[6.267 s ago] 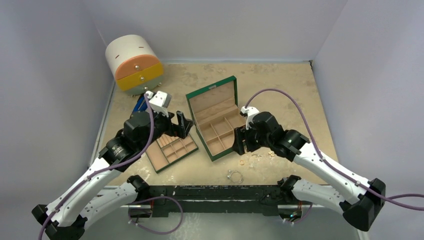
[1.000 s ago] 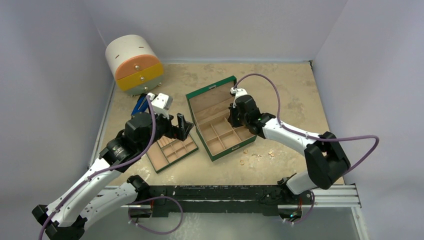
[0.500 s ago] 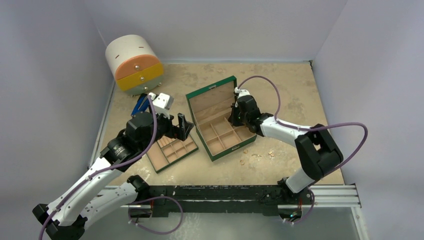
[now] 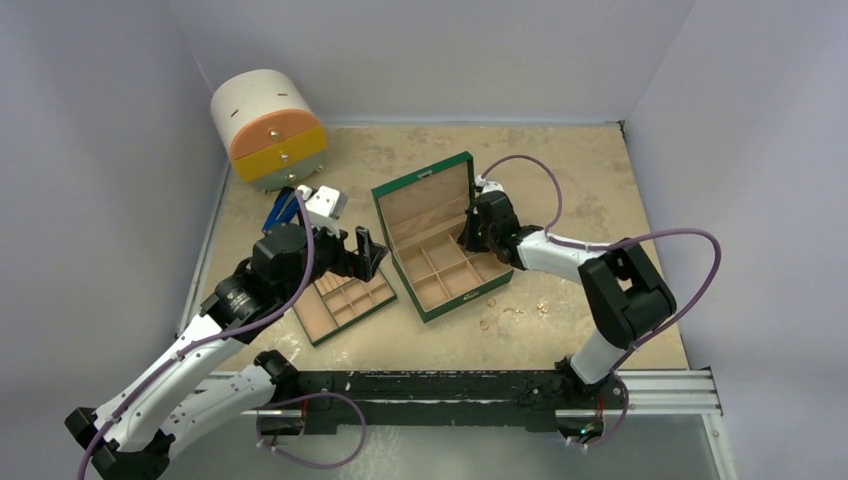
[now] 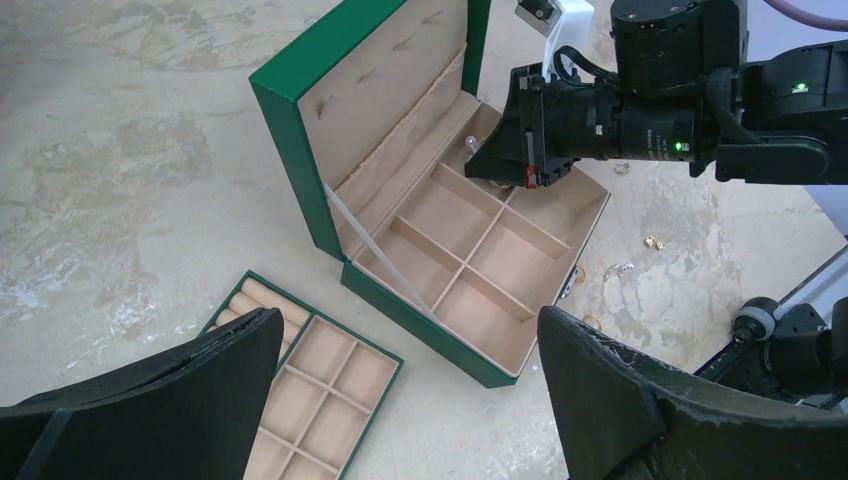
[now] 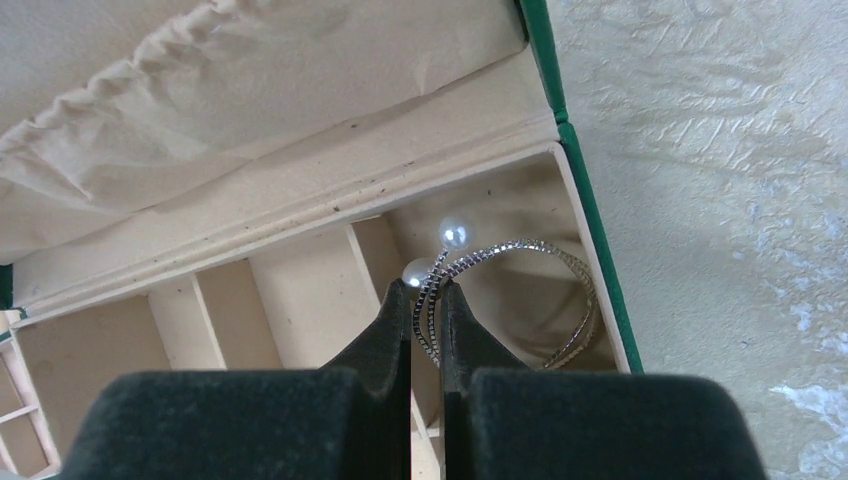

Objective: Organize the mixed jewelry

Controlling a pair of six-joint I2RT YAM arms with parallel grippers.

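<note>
Two black fingers of the right gripper (image 6: 425, 290) stand almost together, pinched on the thin silver wire loop (image 6: 454, 236), a coiled piece tipped with two pearl-like beads. The loop sits inside the corner compartment at the right of the right wrist frame, next to the wall of the green box (image 6: 585, 200); whether it rests on the compartment floor cannot be told.

In the top view the right arm rises from the lower right, bends sharply at the elbow, and its forearm runs left so that the right gripper (image 4: 470, 236) dips into the upper right corner of the green box (image 4: 460, 300).

The left gripper (image 5: 408, 330) is spread wide and grips nothing, its fingers filling the lower corners of the left wrist frame. Its arm stretches from the lower left toward the centre, and the left gripper (image 4: 365, 250) hangs above the divided tray (image 4: 345, 300) lying just left of the box.

The box stands with its lid raised, its base split into beige compartments. Several small gold pieces (image 4: 485, 323) lie loose on the table (image 4: 580, 180), just below and right of the box.
</note>
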